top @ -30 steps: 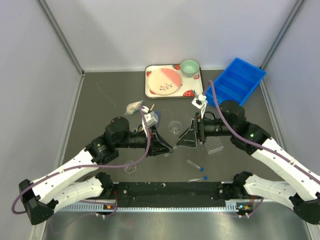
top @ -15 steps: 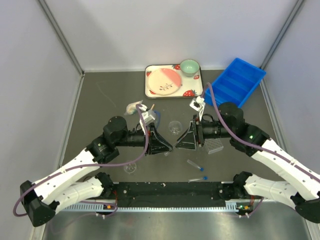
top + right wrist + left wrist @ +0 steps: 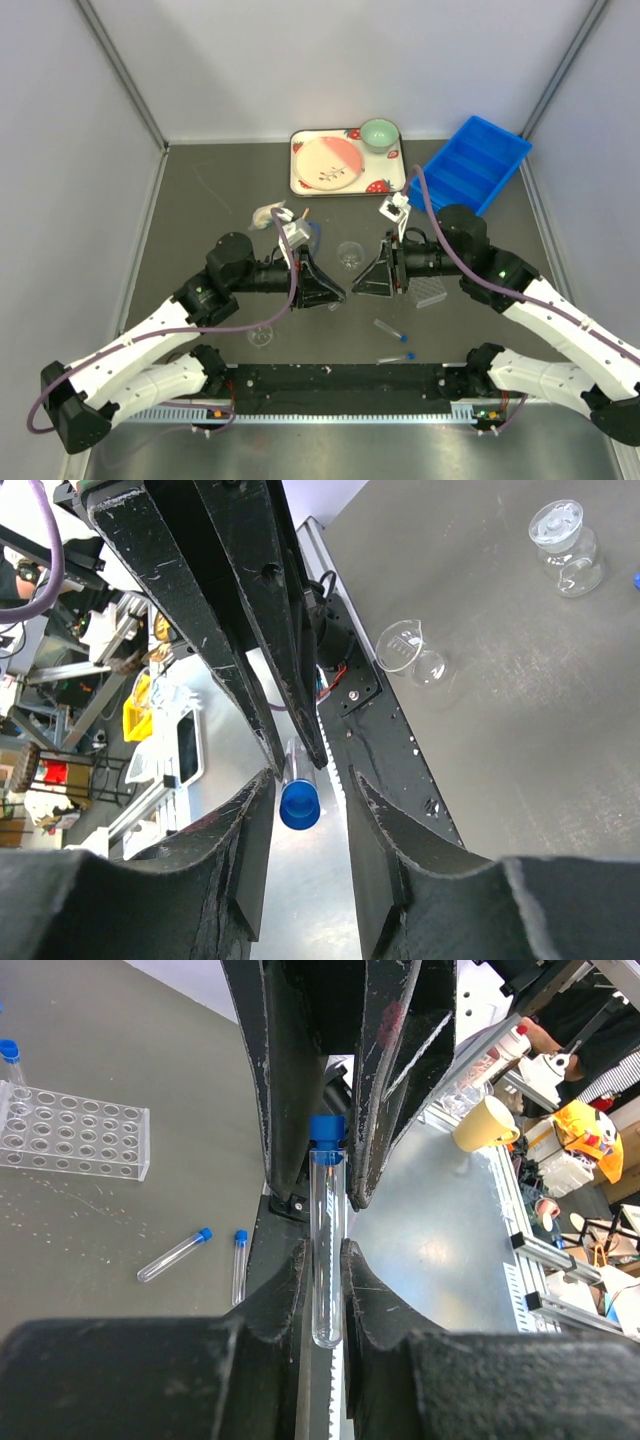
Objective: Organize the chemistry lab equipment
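My left gripper [image 3: 334,295] [image 3: 323,1248] is shut on a thin clear blue-capped tube [image 3: 327,1250] and holds it in the air, cap pointing at the right gripper. My right gripper [image 3: 357,288] [image 3: 310,778] is open, its jaws standing either side of the tube's blue cap [image 3: 300,805] with a gap on one side. The clear tube rack [image 3: 428,290] [image 3: 70,1132] lies just in front of the right wrist. Two more blue-capped tubes [image 3: 388,328] [image 3: 397,357] lie on the table near the front. A small stoppered glass flask [image 3: 349,255] [image 3: 410,652] stands behind the grippers.
A small glass beaker [image 3: 262,335] sits at the front left, and a stoppered glass flask [image 3: 567,548] shows in the right wrist view. A blue divided bin [image 3: 475,165] is at the back right, and the strawberry-print tray [image 3: 303,185] at the back centre. A crumpled clear wrapper [image 3: 267,215] lies behind the left arm.
The two grippers have drawn slightly closer tip to tip, and the left wrist has risen a little. The left gripper keeps hold of the tube.
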